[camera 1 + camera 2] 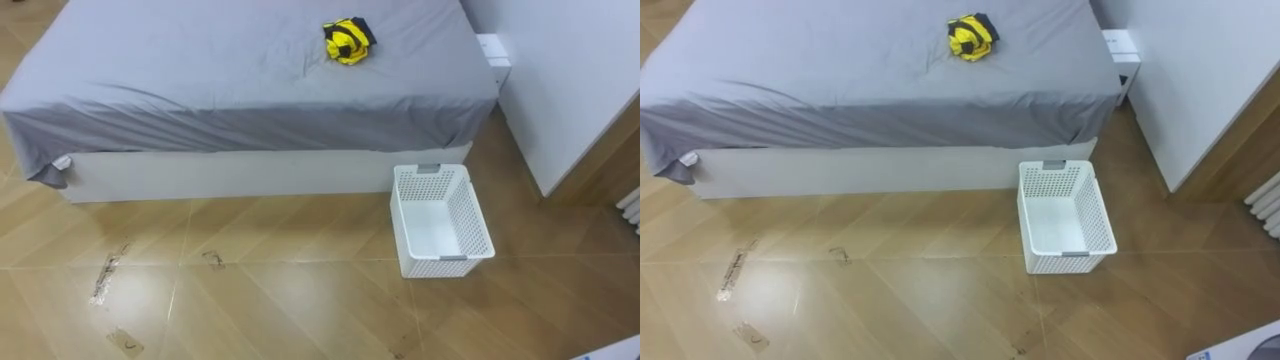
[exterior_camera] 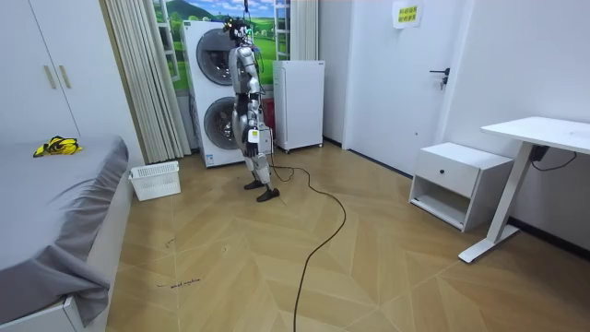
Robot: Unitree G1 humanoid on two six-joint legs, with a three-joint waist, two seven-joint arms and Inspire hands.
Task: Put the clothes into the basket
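One yellow-black garment (image 1: 348, 41) lies far on the bed (image 1: 200, 90), basket (image 1: 441, 220) at near right; best walk close before reaching. Hands (image 2: 261, 139) hang low, state untellable.

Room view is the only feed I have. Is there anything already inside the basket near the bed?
Observer: No. The eye views look down into the white basket, and its bottom is bare.
Operator: How far onto the bed are the clothes?
Observer: The yellow and black clothes lie well back from the near edge of the bed, beyond the basket and a little to its left.
Operator: Anything next to that end of the bed?
Observer: A small white box-like thing stands beside the bed's far right corner.
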